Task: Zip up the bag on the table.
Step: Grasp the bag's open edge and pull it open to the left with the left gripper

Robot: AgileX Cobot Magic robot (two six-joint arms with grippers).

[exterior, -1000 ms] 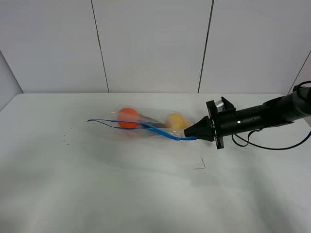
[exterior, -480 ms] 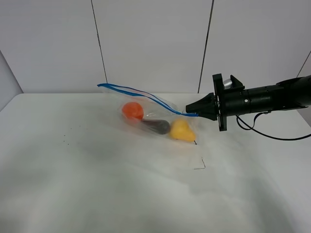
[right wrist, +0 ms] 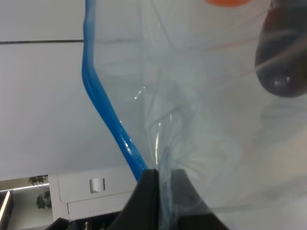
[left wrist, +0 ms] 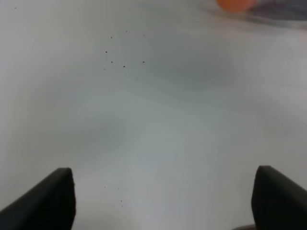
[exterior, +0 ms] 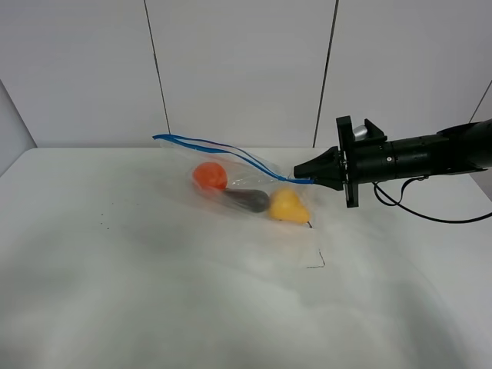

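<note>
The worktop (exterior: 154,292) carries the bag (exterior: 244,184) near its far edge, about midway across. Its contents (exterior: 250,200) sag at or just above the surface (contact cannot be told). The blue zipper strip (exterior: 207,146) forms the bag's upper edge. Its long axis runs leftward and slightly upward from the right claw (exterior: 304,179), which is pressed together on the bag's right corner. The left claw (left wrist: 165,196), jaws spread and empty, is absent from the high view, and the strip's free end lies toward its side. Its wrist view shows bare worktop and a sliver of the contents. The right wrist view alone shows the pinch: on the plastic, just beside the strip.
</note>
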